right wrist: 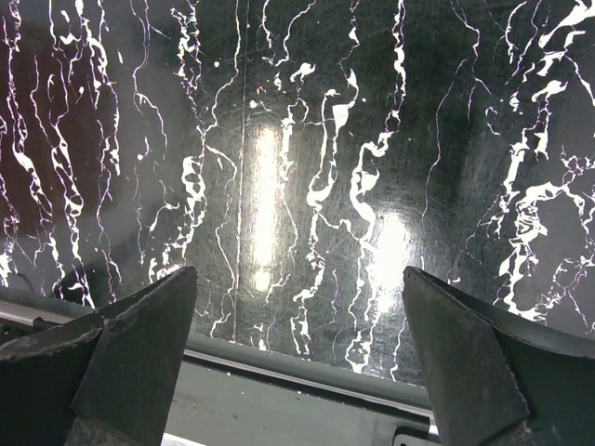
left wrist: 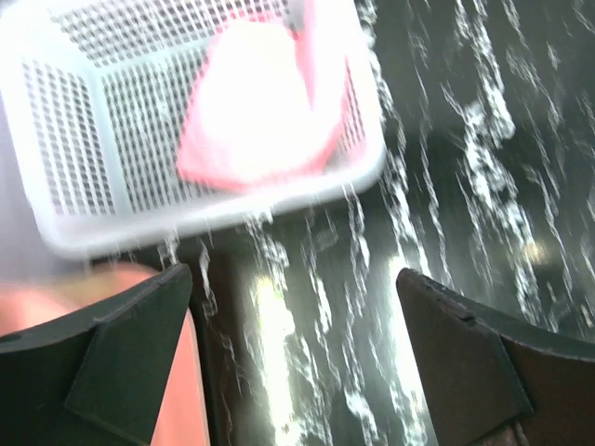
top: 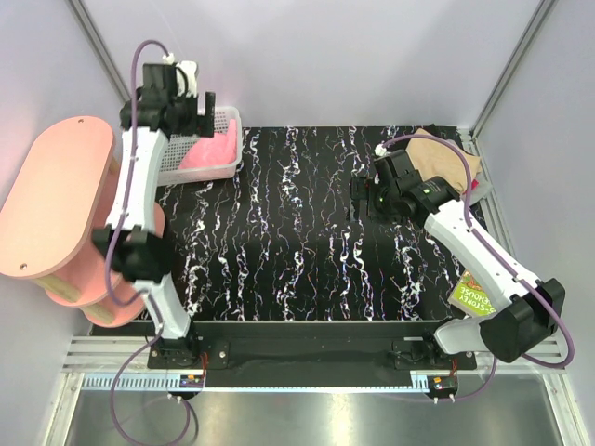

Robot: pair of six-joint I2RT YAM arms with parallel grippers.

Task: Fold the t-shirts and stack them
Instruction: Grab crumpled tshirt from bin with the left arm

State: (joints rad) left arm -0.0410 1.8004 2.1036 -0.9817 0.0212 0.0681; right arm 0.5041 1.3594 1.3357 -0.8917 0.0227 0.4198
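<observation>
Left wrist view: we've got the two dark fingers (left wrist: 130, 344) of the left gripper (left wrist: 293, 279) spread wide with nothing between them, hovering by the near rim of a white plastic mesh basket (left wrist: 74, 158). The plain bright pink cloth t-shirt (left wrist: 260, 111) sits bunched inside that basket, at the far left of the black white-veined table (top: 279, 242). We see the right gripper (right wrist: 297, 279) gaping just as wide, holding nothing, over the tabletop. A folded tan t-shirt (top: 446, 158) lies at the far right corner. A pink oval-topped stool (top: 51, 200) stands left of the table, and a green book (top: 469, 295) lies by the right arm.
</observation>
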